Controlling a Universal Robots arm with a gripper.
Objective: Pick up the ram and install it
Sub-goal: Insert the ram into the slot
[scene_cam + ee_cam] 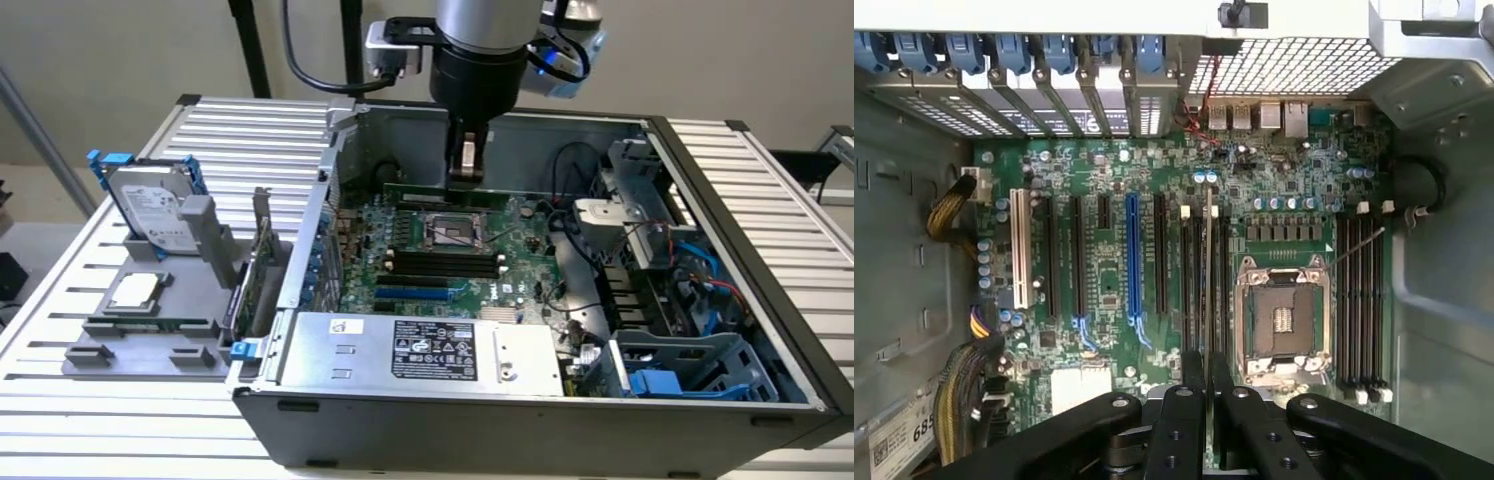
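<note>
In the exterior view, the gripper is seen lowered into the open computer case, its jaws closed on the ram. The stick is gripped near mid-length, a hold judged to be chosen so that the load is balanced and both ends can be pressed down evenly. It is held level, long edge down, seen at about twelve o'clock from the CPU socket, but in fact high above the memory slots on its near side. A bank of black memory slots is seen at six o'clock from the socket. Outside the case, at nine o'clock, a grey fixture is seen carrying a hard drive in a blue frame, stood upright, presumably so that it can be grasped from above. In the wrist view, the ram is seen edge-on as a thin line running out from between the black fingers. It is lined up with a memory slot just beside the CPU socket, between that socket and the blue expansion slot. The lengthwise line-up with the slot is given by this view, while the stick's broad face and level attitude are given by the exterior one. The stick is not touching the slot but hanging well above it.
</note>
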